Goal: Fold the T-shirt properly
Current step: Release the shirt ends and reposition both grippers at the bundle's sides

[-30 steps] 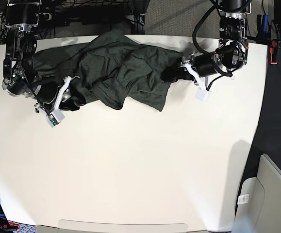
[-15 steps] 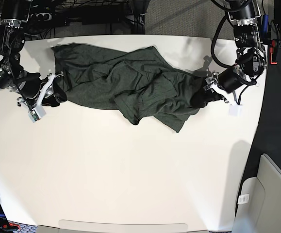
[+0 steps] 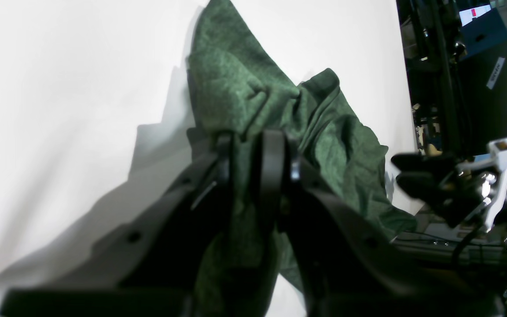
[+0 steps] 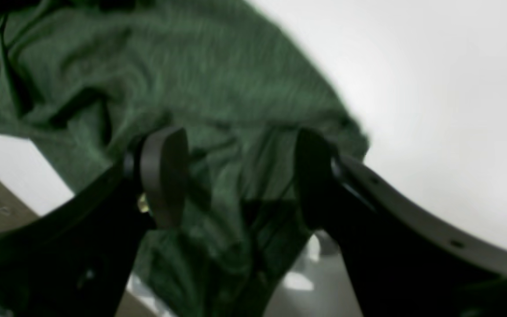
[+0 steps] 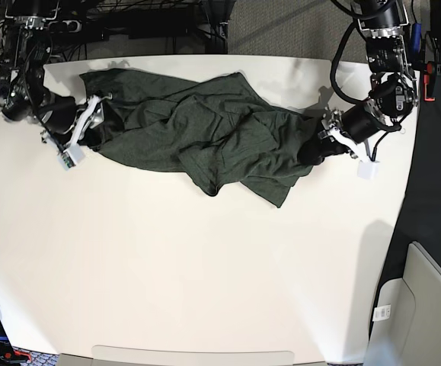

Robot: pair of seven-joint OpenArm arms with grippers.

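- Now we see the shirt (image 5: 197, 133) lying crumpled across the far half of the desk (image 5: 205, 274), stretched from near the far left corner toward the right edge, with one bunched fold hanging toward the desk's middle.
- Our left gripper (image 5: 317, 148) sits at the shirt's right end; in its wrist view (image 3: 253, 149) the two jaws stand nearly together with a pinch of green cloth between them, so we read it as clamped on the shirt (image 3: 253, 97).
- Our right gripper (image 5: 97, 126) is at the shirt's left end, near the far left corner of the desk.
- In the right wrist view (image 4: 240, 171) its jaws stand well apart, with cloth (image 4: 183, 75) lying between and beyond them; the fabric runs under the gap, and we cannot tell whether either pad touches it.
- Beyond the right edge of the desk we see dark floor and a pale grey bin (image 5: 422, 313) near the lower right corner of the base view.
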